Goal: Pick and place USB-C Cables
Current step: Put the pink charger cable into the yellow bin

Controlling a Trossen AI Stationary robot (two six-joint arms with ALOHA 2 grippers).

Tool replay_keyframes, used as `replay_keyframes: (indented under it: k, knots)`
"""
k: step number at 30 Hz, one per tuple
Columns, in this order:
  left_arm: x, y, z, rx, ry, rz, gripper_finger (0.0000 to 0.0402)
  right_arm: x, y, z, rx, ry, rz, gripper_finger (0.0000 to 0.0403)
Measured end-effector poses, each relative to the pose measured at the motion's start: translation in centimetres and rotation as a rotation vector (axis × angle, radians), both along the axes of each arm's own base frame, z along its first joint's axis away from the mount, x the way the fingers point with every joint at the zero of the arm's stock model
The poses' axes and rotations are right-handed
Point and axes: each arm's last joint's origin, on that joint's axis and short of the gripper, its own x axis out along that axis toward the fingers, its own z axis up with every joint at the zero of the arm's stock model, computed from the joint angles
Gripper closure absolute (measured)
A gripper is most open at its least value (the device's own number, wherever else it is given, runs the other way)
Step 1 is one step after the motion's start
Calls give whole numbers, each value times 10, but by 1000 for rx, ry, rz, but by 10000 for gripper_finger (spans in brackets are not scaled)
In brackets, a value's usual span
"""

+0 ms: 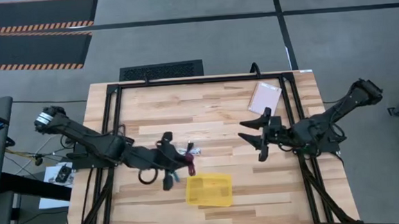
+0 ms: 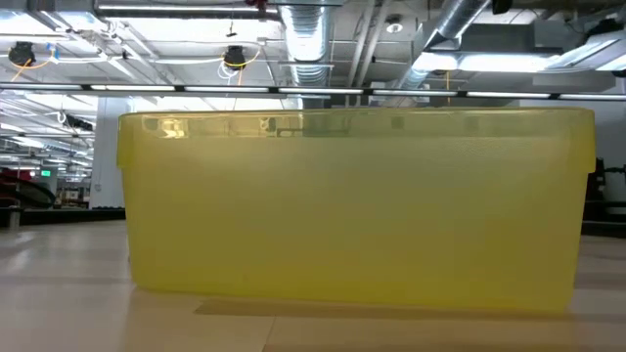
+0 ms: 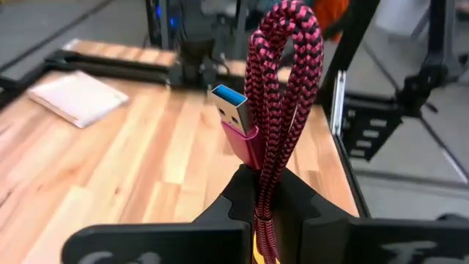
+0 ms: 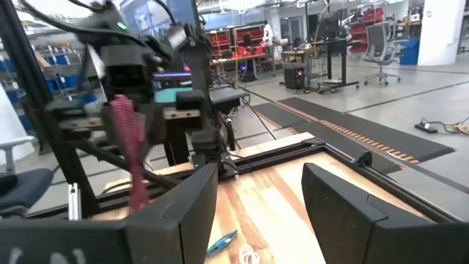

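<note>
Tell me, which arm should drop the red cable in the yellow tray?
Probably the left. Its pincer is shut on the dark red cable, right beside the yellow tray. The right pincer is open, holds nothing, and sits farther from the tray.

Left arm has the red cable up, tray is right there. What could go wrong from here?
1. The left gripper pinches the dark red cable only at its lower end; the loop could slip or swing.
2. The yellow tray is small, so a drop could miss.
3. The right gripper waits open, clear.

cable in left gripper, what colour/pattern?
Dark red cable: red-and-black braided weave. Best seen in left wrist view.
</note>
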Motion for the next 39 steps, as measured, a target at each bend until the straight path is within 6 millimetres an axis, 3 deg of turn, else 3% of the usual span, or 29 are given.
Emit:
replay_keyframes:
  k: [5, 10, 16, 20, 26, 30, 39]
  knots:
    - [33, -19, -4, 0, 154, -36, 401, 1, 0, -2, -5, 10, -4, 182]
    - [67, -33, -35, 85, 368, -87, 401, 2, -2, -1, -1, 3, -13, 182]
    - [102, -31, -62, 13, 504, -256, 401, 1, -5, 1, 2, -4, -24, 182]
    - [115, -17, -75, -52, 606, -318, 401, 0, -5, 2, 3, -6, -22, 182]
    - [118, 5, -59, -46, 674, -303, 400, 0, -5, 1, 1, 0, -18, 182]
    - [116, -1, -48, -19, 657, -315, 400, 0, -5, 0, 14, 3, -18, 182]
    - [125, -25, -76, 19, 675, -338, 400, 0, -5, 0, 15, 5, -18, 182]
